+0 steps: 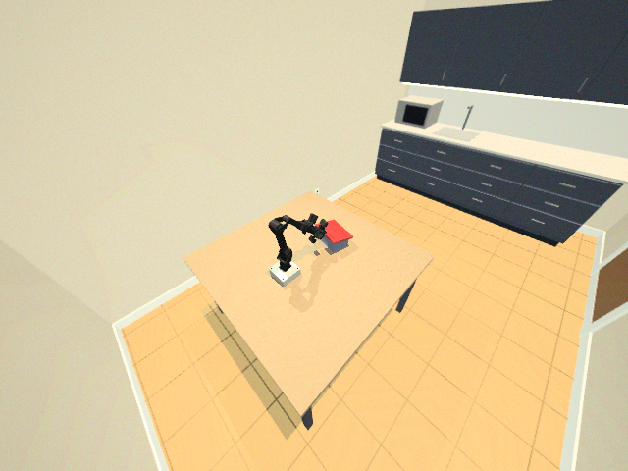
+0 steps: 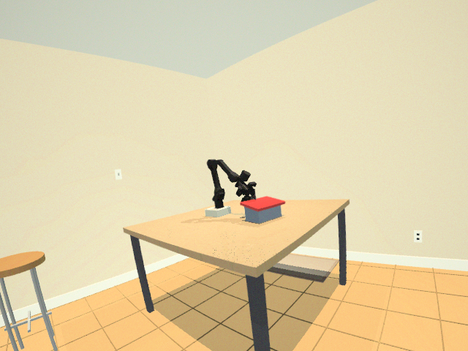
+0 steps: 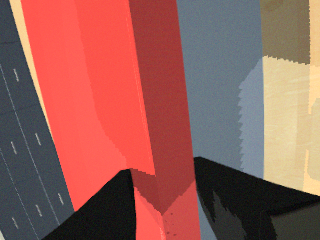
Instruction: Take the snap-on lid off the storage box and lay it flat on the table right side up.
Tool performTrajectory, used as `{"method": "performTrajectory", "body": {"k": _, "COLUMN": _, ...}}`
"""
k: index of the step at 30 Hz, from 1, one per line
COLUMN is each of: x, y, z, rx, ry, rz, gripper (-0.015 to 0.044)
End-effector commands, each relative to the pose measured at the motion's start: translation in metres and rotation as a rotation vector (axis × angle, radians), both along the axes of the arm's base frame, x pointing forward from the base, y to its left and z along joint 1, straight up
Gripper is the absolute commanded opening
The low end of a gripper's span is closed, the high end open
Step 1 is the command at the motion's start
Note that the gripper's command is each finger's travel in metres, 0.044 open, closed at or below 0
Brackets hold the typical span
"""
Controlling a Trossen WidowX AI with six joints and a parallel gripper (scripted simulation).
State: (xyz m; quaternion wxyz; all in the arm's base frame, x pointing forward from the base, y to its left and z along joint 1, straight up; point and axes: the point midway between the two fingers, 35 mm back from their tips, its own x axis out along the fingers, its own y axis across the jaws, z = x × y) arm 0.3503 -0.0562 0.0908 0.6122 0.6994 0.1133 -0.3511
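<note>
The red lid (image 1: pixel 338 232) (image 2: pixel 263 202) (image 3: pixel 75 75) lies on top of the blue-grey storage box (image 1: pixel 337 246) (image 2: pixel 263 214) (image 3: pixel 220 65), looking about level, with no clear gap between them. The box stands upright on the table (image 1: pixel 314 349) (image 2: pixel 189 235). My gripper (image 1: pixel 322 234) (image 2: pixel 250 197) (image 3: pixel 162 174) is at the lid's edge on the side towards the arm's base. It is shut on the lid's edge, one finger over the top face and the other below the rim against the box side. The lid partly hides the fingertips in the exterior view.
The arm's white base (image 1: pixel 285 273) (image 2: pixel 218 211) stands on the table, a short way from the box. A stool (image 2: pixel 21 262) stands on the floor to one side of the table. The kitchen counter (image 1: pixel 506 146) and microwave (image 1: pixel 418 111) are away from the table.
</note>
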Motion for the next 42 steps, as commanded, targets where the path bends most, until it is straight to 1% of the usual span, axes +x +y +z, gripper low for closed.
{"method": "performTrajectory", "body": {"k": 1, "x": 0.002, "y": 0.0, "z": 0.009, "rx": -0.003, "ry": -0.009, "rz": 0.002, "gripper": 0.0}}
{"method": "performTrajectory", "body": {"k": 42, "x": 0.024, "y": -0.009, "z": 0.064, "rx": -0.004, "ry": -0.011, "rz": 0.002, "gripper": 0.0}}
